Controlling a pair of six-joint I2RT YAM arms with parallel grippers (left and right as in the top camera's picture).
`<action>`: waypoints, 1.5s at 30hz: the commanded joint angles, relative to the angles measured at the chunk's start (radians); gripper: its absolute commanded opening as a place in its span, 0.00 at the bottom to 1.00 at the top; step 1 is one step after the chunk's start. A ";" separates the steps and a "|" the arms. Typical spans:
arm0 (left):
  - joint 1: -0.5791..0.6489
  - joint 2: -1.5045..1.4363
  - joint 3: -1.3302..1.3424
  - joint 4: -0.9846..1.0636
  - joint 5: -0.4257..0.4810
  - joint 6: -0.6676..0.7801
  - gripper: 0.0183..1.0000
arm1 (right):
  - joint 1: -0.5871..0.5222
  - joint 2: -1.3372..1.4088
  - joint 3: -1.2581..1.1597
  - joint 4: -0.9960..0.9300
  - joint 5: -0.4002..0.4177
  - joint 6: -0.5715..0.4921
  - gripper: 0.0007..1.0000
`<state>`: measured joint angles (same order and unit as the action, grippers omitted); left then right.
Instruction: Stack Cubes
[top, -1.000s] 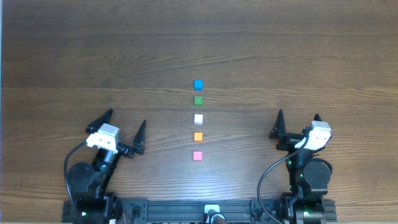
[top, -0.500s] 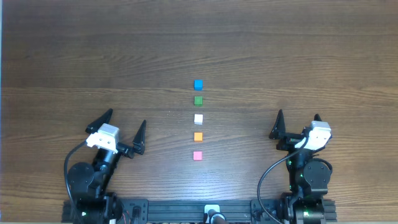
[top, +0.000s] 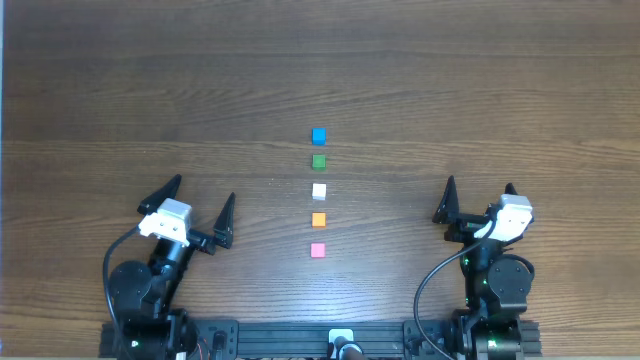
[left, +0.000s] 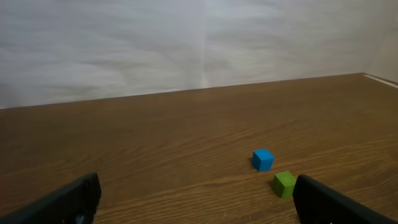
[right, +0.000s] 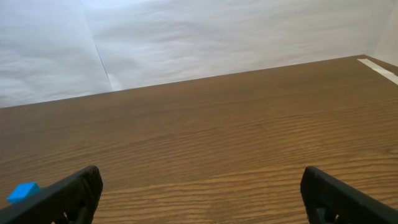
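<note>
Brown wood-grain tabletop is seen from above. Five small cubes are laid on it in a straight column at the centre of the frame, each apart from the next: the blue cube uppermost, then the green cube, white cube, orange cube, and the pink cube lowest. The left gripper is placed at the lower left, fingers spread wide and empty. The right gripper is placed at the lower right, likewise spread and empty. Both are well apart from the column.
</note>
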<state>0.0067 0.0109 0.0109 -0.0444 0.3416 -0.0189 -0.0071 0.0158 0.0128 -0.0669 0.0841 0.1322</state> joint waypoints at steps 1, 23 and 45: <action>-0.003 -0.006 -0.005 -0.001 0.009 0.005 1.00 | -0.005 -0.010 -0.008 -0.001 -0.008 0.001 0.99; -0.180 0.600 0.413 -0.105 0.313 -0.255 0.99 | -0.005 -0.010 -0.008 -0.001 -0.008 0.001 0.99; -0.998 1.292 0.747 -0.572 -0.460 -1.080 0.99 | -0.005 -0.010 -0.008 -0.001 -0.008 0.001 0.99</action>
<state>-0.9325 1.2091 0.7475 -0.6209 -0.0170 -0.9451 -0.0071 0.0154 0.0128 -0.0673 0.0837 0.1318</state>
